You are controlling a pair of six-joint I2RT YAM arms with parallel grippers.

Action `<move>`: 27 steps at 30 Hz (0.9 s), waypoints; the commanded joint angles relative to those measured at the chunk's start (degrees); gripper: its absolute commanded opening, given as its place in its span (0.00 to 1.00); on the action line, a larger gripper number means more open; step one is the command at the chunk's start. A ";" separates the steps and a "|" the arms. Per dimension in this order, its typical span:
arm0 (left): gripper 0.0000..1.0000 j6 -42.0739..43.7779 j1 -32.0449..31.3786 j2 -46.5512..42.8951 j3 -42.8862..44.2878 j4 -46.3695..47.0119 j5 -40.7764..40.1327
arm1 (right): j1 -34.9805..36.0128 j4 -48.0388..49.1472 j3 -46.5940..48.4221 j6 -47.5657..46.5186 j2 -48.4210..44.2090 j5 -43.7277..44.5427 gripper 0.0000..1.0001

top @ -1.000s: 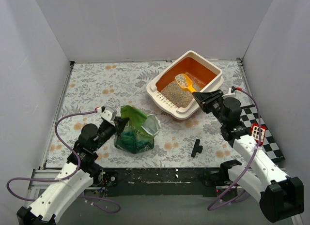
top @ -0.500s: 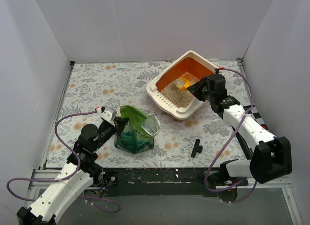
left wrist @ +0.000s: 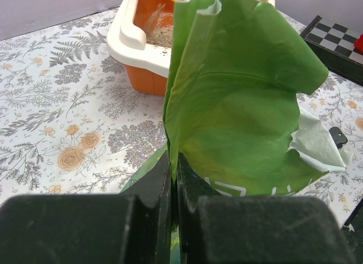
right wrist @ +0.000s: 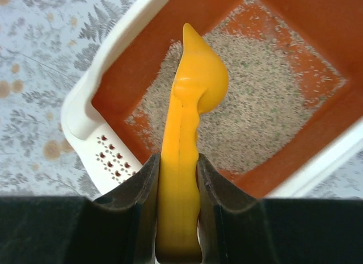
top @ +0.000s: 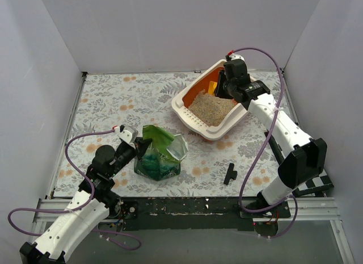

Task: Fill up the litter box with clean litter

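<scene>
The litter box (top: 187, 113), cream outside and orange inside, stands at the back right with a pile of clean litter (top: 211, 109) in it. Above its far side, my right gripper (top: 226, 88) is shut on the handle of a yellow scoop (top: 211, 87). In the right wrist view the scoop (right wrist: 187, 122) is turned on its edge over the litter (right wrist: 261, 116), with the box rim (right wrist: 108, 76) below-left and the gripper (right wrist: 177, 167) clamping the handle. My left gripper (top: 138, 146) is shut on the upper edge of the green bag (top: 160, 153), holding it upright. The bag (left wrist: 238, 105) fills the left wrist view beyond the gripper (left wrist: 174, 173).
A small black part (top: 229, 174) lies on the floral table in front of the box. A checkerboard (top: 315, 182) sits at the right edge, and it also shows as the checkerboard (left wrist: 340, 42) in the left wrist view. White walls close in the left, back and right sides.
My right arm has swung from the box's near right corner up over its far side. The scoop, which carried litter, has turned on edge. The left arm and bag have not moved.
</scene>
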 commanded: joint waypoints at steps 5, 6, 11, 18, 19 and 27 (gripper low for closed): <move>0.00 1.20 0.21 0.67 0.08 -1.43 1.42 | 5.40 -13.54 7.72 -13.42 -3.72 10.47 0.01; 0.00 1.20 0.21 0.67 0.17 -1.43 1.42 | 6.28 -14.86 8.60 -14.47 -4.25 11.17 0.01; 0.00 1.29 0.21 0.76 0.43 -1.96 1.69 | 11.28 -19.27 13.09 -16.59 -9.59 9.18 0.01; 0.00 1.37 0.21 0.49 0.52 -2.13 2.04 | 12.00 -26.55 14.15 -12.38 -19.09 -9.89 0.01; 0.00 1.29 0.12 0.50 0.61 -2.05 1.86 | 12.00 -27.69 13.89 -11.68 -20.32 -12.01 0.01; 0.00 1.29 0.21 0.50 0.78 -2.31 0.98 | 12.00 -34.29 12.83 -9.30 -27.27 -29.14 0.01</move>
